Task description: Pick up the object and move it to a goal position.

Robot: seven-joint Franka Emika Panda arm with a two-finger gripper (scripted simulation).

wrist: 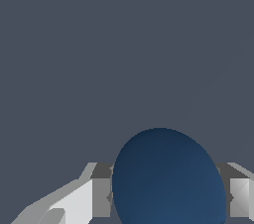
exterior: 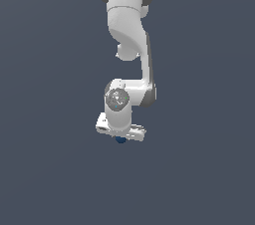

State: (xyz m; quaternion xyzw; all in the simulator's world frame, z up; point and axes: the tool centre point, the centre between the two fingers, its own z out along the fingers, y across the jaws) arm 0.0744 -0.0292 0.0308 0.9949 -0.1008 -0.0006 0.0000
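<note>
No brand, label or writing can be read on anything in either view.

In the exterior view the white Panda arm (exterior: 130, 30) comes down from the top edge of the picture, and its gripper (exterior: 121, 138) points downward at the lower end. A small part of the dark blue ball (exterior: 120, 140) shows just under the white gripper body, between the jaws; most of it is hidden by the gripper from this side.

In the wrist view the same ball (wrist: 168, 178) is very large and close. It sits between the two grey and white fingers (wrist: 100, 197), one on each side of it. Both fingers seem to touch the ball's sides, with no gap visible, so the jaws look clenched on the ball and are grasping it. The ball is smooth, plain and dark blue, a little lighter toward one side.

Behind the arm and the ball there is only a flat, dark grey-blue background in both views. I cannot tell if it is a surface or only empty space, because no edge, shadow or horizon is visible. So I also cannot tell if the ball is lifted or resting on something.
</note>
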